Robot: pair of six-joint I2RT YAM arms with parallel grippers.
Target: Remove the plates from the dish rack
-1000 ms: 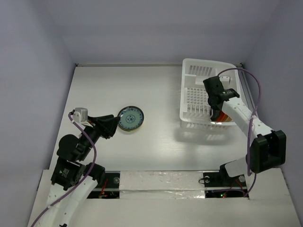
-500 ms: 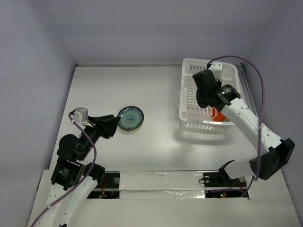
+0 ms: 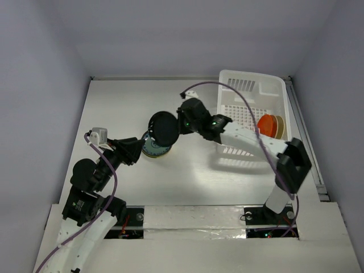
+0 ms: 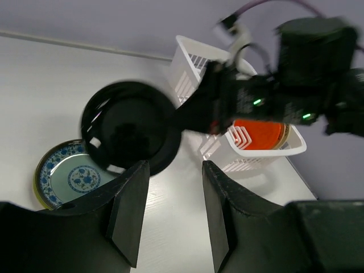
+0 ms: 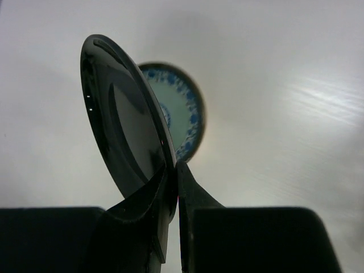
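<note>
My right gripper [image 3: 177, 126] is shut on the rim of a dark plate [image 3: 162, 129] and holds it on edge above the patterned teal-blue plate [image 3: 149, 149] that lies on the table. The dark plate [image 5: 122, 122] is left of centre in the right wrist view, with the teal-blue plate [image 5: 185, 114] behind it. The white dish rack [image 3: 250, 116] stands at the back right and holds an orange-red plate [image 3: 267, 125] with a cream one behind it. My left gripper [image 3: 135, 151] is open and empty just left of the teal-blue plate [image 4: 68, 177]; the dark plate [image 4: 129, 128] hangs ahead of it.
Purple walls close in the white table [image 3: 125, 108] on three sides. The right arm [image 3: 250, 139] stretches across the table's middle from the rack side. A taped strip [image 3: 193, 216] runs along the near edge.
My right gripper has lifted the dark plate out of the rack and carried it left across the table to above the teal-blue plate. The left arm has barely moved.
</note>
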